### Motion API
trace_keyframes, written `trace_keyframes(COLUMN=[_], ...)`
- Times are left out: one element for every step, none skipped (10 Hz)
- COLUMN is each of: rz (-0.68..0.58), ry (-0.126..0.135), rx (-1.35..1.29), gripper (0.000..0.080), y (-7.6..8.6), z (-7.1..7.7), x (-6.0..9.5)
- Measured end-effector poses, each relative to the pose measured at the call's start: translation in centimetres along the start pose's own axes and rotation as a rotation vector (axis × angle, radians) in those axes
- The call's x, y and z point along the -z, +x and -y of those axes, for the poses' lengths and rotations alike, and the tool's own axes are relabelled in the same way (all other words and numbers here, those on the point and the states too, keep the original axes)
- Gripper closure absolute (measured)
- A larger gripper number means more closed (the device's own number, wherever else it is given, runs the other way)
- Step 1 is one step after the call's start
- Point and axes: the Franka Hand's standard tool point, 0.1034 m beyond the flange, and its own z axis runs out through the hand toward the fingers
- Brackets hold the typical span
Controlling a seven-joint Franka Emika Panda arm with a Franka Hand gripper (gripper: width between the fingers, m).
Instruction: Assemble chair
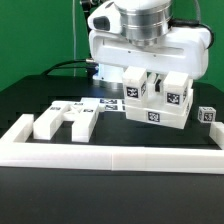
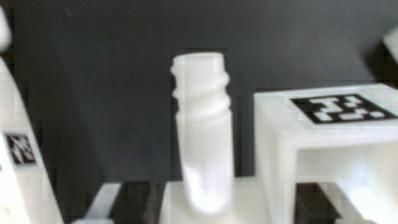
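gripper (image 2: 201, 204) looks clamped on the white chair assembly, whose rod runs straight out from it, threaded tip leading; the chair (image 1: 156, 113) is held up in the gripper, centre-right in the exterior view.

Robotics laboratory test cell. A black table (image 1: 20, 100) stands before a plain green backdrop (image 1: 30, 40). A low white border wall (image 1: 110, 157) fences the table's near edge. On the table lie white plastic parts (image 1: 155, 100) bearing black-and-white square tags, and a flat marker board (image 1: 90, 105). A large white robot arm (image 1: 140, 45) stands over the table's far side.
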Motion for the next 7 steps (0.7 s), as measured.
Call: trace_keyframes(rz=[0.058, 0.088, 0.158, 0.227, 0.279, 0.344, 0.418], ry=[-0.014, -0.022, -0.032, -0.045, -0.057, -0.068, -0.062], rx=[-0.011, -0.016, -0.025, -0.031, -0.019, -0.005, 0.001], gripper=[0.0468, 0.0468, 0.0468, 0.0468, 0.0468, 0.0468, 0.0468], y=[0.4, 0.8, 0.3, 0.3, 0.1, -0.6, -1.0], z=[-0.4, -0.6, -1.1, -1.5, -1.4, -1.3, -1.4], x=[-0.3, -0.5, -0.8, -1.1, -1.4, -1.6, -1.5])
